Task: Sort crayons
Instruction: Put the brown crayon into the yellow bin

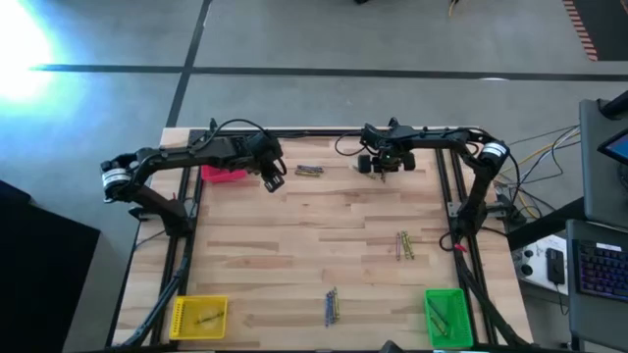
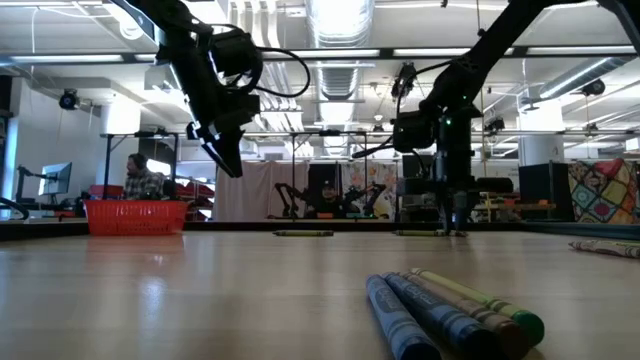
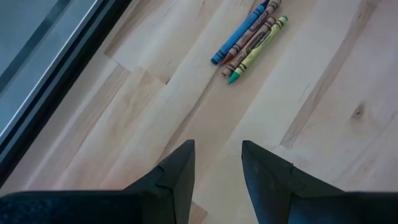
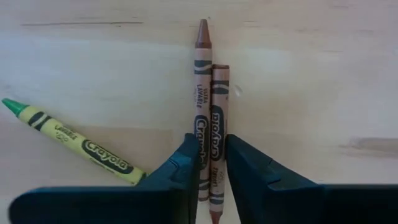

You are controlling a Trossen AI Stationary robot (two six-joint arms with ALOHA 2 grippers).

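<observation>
Two brown crayons lie side by side on the wooden table near its far edge, and my right gripper is shut on them from above. A yellow-green crayon lies slanted beside them, one end hidden behind a finger. My left gripper hangs open above the table near the far left. Ahead of it lies a cluster of blue, brown and yellow-green crayons. In the high view the right gripper and left gripper flank that cluster. My right gripper pinches the two brown crayons together between its two fingers, at about the middle of their length. The fingers point down from above, and the pair runs lengthways through the gap. Both crayons lie flat on the table.
A red bin stands at the far left, a yellow bin at the near left and a green bin at the near right. More crayons lie at right of centre and near the front edge.
</observation>
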